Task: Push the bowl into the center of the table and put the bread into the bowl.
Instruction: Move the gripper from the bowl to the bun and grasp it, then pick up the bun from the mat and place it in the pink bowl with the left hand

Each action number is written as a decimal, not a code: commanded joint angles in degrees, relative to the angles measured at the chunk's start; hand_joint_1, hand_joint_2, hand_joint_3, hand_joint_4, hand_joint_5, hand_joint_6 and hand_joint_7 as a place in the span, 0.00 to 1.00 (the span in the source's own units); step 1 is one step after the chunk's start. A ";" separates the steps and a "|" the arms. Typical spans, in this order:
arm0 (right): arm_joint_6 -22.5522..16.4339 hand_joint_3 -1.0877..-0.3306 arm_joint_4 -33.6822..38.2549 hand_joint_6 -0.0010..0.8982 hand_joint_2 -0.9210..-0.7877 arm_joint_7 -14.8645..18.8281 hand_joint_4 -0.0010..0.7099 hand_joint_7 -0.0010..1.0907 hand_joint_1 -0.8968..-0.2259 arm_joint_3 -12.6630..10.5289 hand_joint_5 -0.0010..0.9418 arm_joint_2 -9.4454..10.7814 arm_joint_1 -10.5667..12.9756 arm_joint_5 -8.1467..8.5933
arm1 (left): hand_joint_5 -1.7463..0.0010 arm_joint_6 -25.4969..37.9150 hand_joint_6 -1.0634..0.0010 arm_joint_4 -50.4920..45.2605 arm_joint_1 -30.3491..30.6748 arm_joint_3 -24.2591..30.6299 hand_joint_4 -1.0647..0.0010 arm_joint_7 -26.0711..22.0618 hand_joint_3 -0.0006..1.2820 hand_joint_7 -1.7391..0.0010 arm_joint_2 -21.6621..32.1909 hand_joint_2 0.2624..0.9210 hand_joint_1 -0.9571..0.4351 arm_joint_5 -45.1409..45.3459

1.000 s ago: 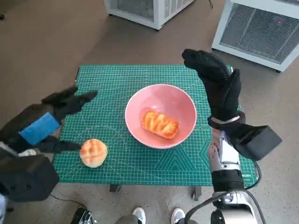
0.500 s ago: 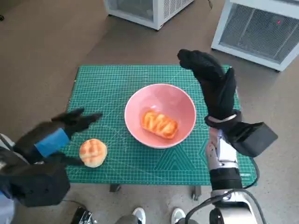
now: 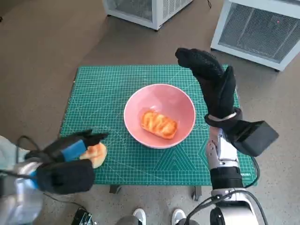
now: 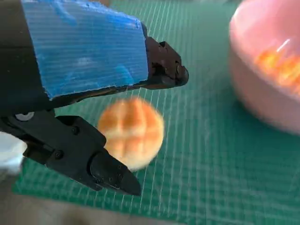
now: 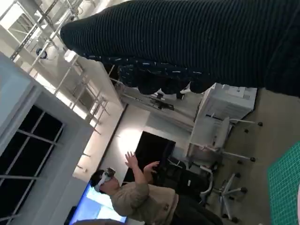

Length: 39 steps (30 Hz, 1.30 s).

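Left hand [image 3: 70, 149] low at the near left, blue-taped back up, black fingers [image 4: 161, 70] apart and pointing right — nothing gripped; the left wrist view shows an open gap between upper and lower fingers. Left forearm rises from the lower left corner of the head view.

Right hand [image 3: 213, 79] in the knitted glove raised upright at the right, held flat with fingers extended and their tips bent left — holds nothing. Pale right forearm [image 3: 224, 161] stands near-vertical beneath it.

Pink bowl [image 3: 159, 116] mid-mat, glazed bread [image 3: 159, 124] inside; round bun [image 3: 97, 153] near mat's front-left edge
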 commanded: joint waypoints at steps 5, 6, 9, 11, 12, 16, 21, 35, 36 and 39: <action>1.03 0.42 -0.50 0.04 0.00 0.46 0.29 0.48 0.31 -0.23 0.00 -0.23 0.94 0.54 | 0.98 -0.19 0.58 11.49 -3.69 -6.12 0.70 6.10 0.01 0.98 -3.04 0.75 0.65 8.04; 1.06 0.42 -0.53 0.04 0.00 0.46 0.29 0.48 0.31 -0.25 0.00 -0.24 0.95 0.58 | 0.98 -0.62 0.52 12.81 -4.04 -6.64 0.64 7.31 0.01 0.97 -3.40 0.77 0.67 8.88; 1.22 0.42 -0.86 0.04 0.00 0.46 0.29 0.48 0.31 -0.26 0.00 -0.23 1.13 0.67 | 0.97 -2.31 0.42 15.21 -4.22 -7.22 0.51 10.46 0.02 0.96 -4.05 0.81 0.71 10.20; 1.31 0.42 -1.11 0.04 0.00 0.47 0.29 0.48 0.31 -0.24 0.00 -0.20 1.31 0.70 | 0.82 -5.28 0.39 17.20 -3.79 -7.03 0.43 13.95 0.04 0.83 -4.23 0.87 0.71 10.31; 1.37 0.42 -1.24 0.04 0.00 0.46 0.29 0.48 0.31 -0.24 0.00 -0.19 1.39 0.70 | 0.61 -6.94 0.44 18.16 -3.55 -6.86 0.43 15.61 0.07 0.64 -4.24 0.92 0.71 10.19; 1.65 0.42 -1.55 0.03 0.00 0.43 0.30 0.48 0.31 -0.25 0.00 -0.16 1.56 0.76 | 0.32 -12.08 0.44 21.15 -3.04 -6.21 0.39 19.97 0.10 0.44 -4.17 0.97 0.69 9.35; 2.09 0.42 -2.16 0.03 0.00 0.38 0.30 0.49 0.30 -0.28 0.00 -0.13 1.84 0.82 | 0.32 -15.91 0.40 22.88 -2.69 -5.25 0.34 22.71 0.10 0.37 -4.19 0.94 0.69 8.38; 3.49 0.42 -4.03 0.03 0.00 0.20 0.30 0.49 0.29 -0.40 0.00 -0.27 2.64 0.89 | 0.37 -16.26 0.38 12.17 -3.61 2.47 0.28 21.20 0.07 0.36 -3.92 0.94 0.69 2.98; 3.57 0.42 -4.16 0.03 0.00 0.18 0.30 0.49 0.29 -0.41 0.00 -0.29 2.68 0.88 | 0.35 -15.94 0.40 10.41 -3.93 3.57 0.30 20.90 0.07 0.35 -4.09 0.95 0.69 2.17; 3.72 0.42 -4.52 0.03 0.00 0.16 0.30 0.49 0.29 -0.47 0.00 -0.38 2.85 0.86 | 0.37 -13.93 0.38 3.54 -6.06 7.04 0.27 20.24 0.05 0.37 -5.21 0.96 0.69 0.14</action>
